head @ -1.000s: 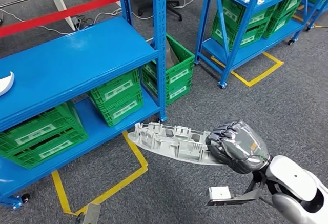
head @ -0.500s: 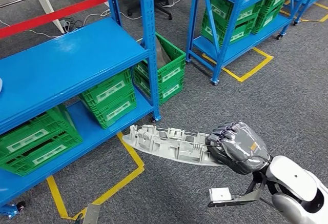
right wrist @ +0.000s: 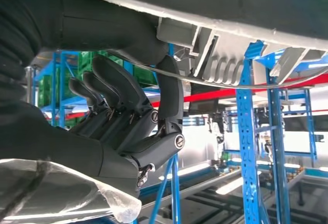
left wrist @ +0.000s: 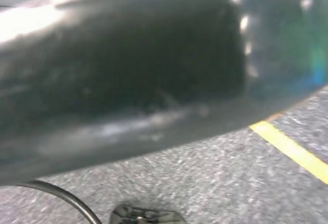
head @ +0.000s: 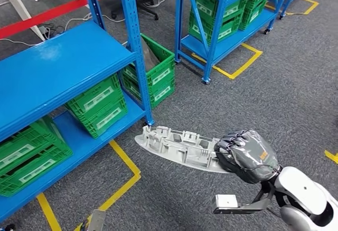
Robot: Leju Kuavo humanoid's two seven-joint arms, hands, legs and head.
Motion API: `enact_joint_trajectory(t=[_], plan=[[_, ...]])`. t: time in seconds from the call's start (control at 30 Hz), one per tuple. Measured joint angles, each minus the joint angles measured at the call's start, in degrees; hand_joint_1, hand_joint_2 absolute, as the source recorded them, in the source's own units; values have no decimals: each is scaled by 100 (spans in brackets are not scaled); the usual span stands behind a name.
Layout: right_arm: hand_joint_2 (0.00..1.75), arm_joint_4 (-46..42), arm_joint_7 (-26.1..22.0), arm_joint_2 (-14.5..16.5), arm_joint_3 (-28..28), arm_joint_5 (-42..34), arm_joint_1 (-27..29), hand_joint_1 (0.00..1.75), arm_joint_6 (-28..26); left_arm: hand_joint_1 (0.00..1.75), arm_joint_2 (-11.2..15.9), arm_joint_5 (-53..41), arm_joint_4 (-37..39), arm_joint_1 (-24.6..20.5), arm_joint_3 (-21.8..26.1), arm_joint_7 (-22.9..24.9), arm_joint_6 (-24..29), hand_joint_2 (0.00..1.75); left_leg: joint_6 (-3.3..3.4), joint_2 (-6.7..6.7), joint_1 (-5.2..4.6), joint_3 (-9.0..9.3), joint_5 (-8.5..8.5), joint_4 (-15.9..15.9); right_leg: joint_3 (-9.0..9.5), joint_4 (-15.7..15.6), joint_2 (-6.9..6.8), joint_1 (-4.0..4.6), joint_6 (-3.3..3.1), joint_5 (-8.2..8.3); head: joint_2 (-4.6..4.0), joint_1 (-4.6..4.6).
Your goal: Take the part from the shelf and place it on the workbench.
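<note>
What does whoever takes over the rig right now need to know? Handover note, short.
Right robot hand: grips the grey part by one end; the part sticks out roughly level over the carpet, touching nothing else.
Left robot hand: its wrist camera is blurred, state cannot be told.
The blue shelf with green crates stands to the left of the part.
Done: the part is off the shelf and in hand.
Left: carry it to the workbench, which is not in sight, and set it down.

Green crates (head: 100, 103) carry white labels; text unreadable.
</note>
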Motion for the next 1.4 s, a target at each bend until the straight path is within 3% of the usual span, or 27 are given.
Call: enact_joint_trajectory(t=[0.1, 0.2, 0.23, 0.27, 0.3, 0.37, 0.43, 0.53, 0.6, 0.63, 0.7, 0.73, 0.77, 0.8, 0.87, 0.93, 1.03, 1.1, 1.13, 1.23, 1.27, 1.3, 1.33, 1.4], plan=[[175, -96, 51, -41, -81, 122, 216, 175, -55, 0, 10, -53, 4, 7, -2, 213, -31, 0, 100, 74, 20, 19, 41, -64, -133, 196, -82, -17, 91, -147, 1, 17], [175, -141, 51, -57, -160, 187, 358, 175, -99, 0, 37, -57, 4, 23, -2, 288, -15, 0, 145, 163, 15, 26, 46, -78, -629, 1248, -227, -25, 146, -637, 1, 40], [175, -148, 42, -57, -173, 202, 404, 175, -112, 0, 52, -45, 4, 27, -1, 292, -1, 0, 149, 196, 10, 26, 43, -75, -771, 1541, -239, -27, 157, -722, 1, 38], [175, -152, 31, -57, -188, 214, 446, 175, -123, 0, 71, -29, 4, 28, 1, 293, 14, 0, 150, 228, 6, 27, 39, -72, -819, 1639, -246, -27, 163, -707, 1, 39], [175, -157, 19, -57, -205, 222, 480, 175, -127, 0, 87, -13, 4, 25, 2, 293, 24, 0, 148, 254, 5, 30, 34, -66, -741, 1489, -256, -28, 161, -581, 1, 39], [175, -174, 2, -56, -239, 227, 516, 175, -128, 0, 114, 11, 4, 18, 4, 299, 34, 0, 126, 297, 2, 37, 15, -51, -323, 695, -342, -21, 141, -234, 2, 38], [175, -197, -23, -55, -269, 227, 519, 175, -132, 0, 130, 30, 4, 17, 9, 328, 46, 0, 79, 328, -23, 26, -4, -21, 4, 102, -419, 6, 92, -78, 2, 33], [175, -209, -91, -55, -289, 222, 510, 175, -143, 0, 168, 54, 4, 25, 21, 477, 60, 0, 0, 375, -36, 24, -9, -18, 54, 15, -374, 26, -5, -68, 1, 27], [175, -209, -126, -55, -290, 214, 513, 175, -144, 0, 208, 65, 4, 27, 30, 583, 76, 0, -59, 338, -26, -21, -137, 121, 61, -14, -341, 7, -74, -43, 1, 23], [175, -209, -134, -54, -290, 210, 515, 175, -145, 0, 229, 72, 4, 31, 37, 619, 83, 0, -84, 301, -21, -114, -291, 353, 67, -28, -328, -3, -106, -34, 2, 21], [175, -208, -138, -52, -290, 208, 522, 175, -145, 0, 261, 83, 4, 50, 54, 650, 88, 0, -112, 245, -16, -427, -673, 1107, 65, -28, -293, -1, -140, -33, 1, 19], [175, -206, -139, -51, -290, 208, 527, 175, -145, 0, 273, 87, 4, 62, 62, 660, 88, 0, -118, 237, -14, -572, -793, 1443, 65, -26, -267, 1, -147, -34, 1, 20], [175, -203, -141, -50, -290, 208, 531, 175, -145, 0, 283, 97, 5, 72, 69, 668, 86, 0, -120, 235, -13, -642, -803, 1603, 66, -24, -236, 3, -149, -33, 1, 20], [175, -200, -141, -49, -290, 208, 537, 175, -146, 0, 291, 111, 5, 79, 77, 678, 84, 0, -115, 233, -13, -609, -696, 1532, 69, -20, -201, 3, -150, -33, 1, 20], [175, -198, -143, -48, -290, 209, 561, 175, -156, 0, 312, 134, 5, 83, 101, 700, 86, 0, -82, 191, -13, -294, -284, 847, 78, -9, -134, 3, -143, -36, 0, 19], [175, -207, -140, -51, -299, 213, 612, 175, -186, 0, 332, 134, 5, 80, 124, 727, 98, 0, -39, 92, -13, 4, -43, 188, 55, 15, -81, 15, -107, -35, 0, 21], [175, -278, -99, -100, -371, 243, 802, 175, -282, 0, 337, 88, 5, 75, 133, 823, 67, 0, 12, 55, -25, 68, -31, -23, 5, 13, -32, 7, -10, -4, 0, 25], [175, -371, -43, -179, -469, 299, 997, 175, -391, 0, 331, 10, 7, 73, 134, 941, 1, 0, 79, 88, -7, 78, 4, -69, -64, 118, -75, -3, 47, -89, 1, 35], [175, -417, -13, -217, -527, 341, 1097, 175, -456, 0, 326, -40, 7, 72, 132, 1010, -37, 0, 112, 109, 4, 84, 19, -91, -163, 316, -120, -6, 71, -212, 1, 47], [175, -527, 58, -264, -701, 519, 1470, 175, -681, 0, 311, -220, 7, 82, 100, 1201, -148, 0, 151, 174, 7, 84, 23, -99, -692, 1438, -229, -24, 131, -722, 2, 66], [175, -557, 67, -265, -752, 587, 1608, 175, -747, 0, 308, -275, 7, 88, 81, 1240, -172, 0, 152, 197, 6, 84, 21, -98, -805, 1676, -237, -27, 145, -779, 1, 63], [175, -587, 70, -264, -798, 652, 1739, 175, -800, 0, 308, -325, 7, 91, 62, 1270, -188, 0, 150, 217, 6, 86, 18, -97, -802, 1676, -245, -30, 152, -722, 2, 65], [175, -621, 77, -264, -844, 718, 1866, 175, -845, 0, 309, -373, 7, 91, 39, 1294, -206, 0, 142, 235, 7, 91, 12, -96, -673, 1432, -261, -33, 153, -569, 1, 64], [175, -691, 101, -264, -930, 850, 2099, 175, -924, 0, 316, -478, 7, 89, -16, 1332, -235, 0, 105, 259, -6, 103, -13, -81, -206, 578, -350, -31, 147, -238, 1, 67]])
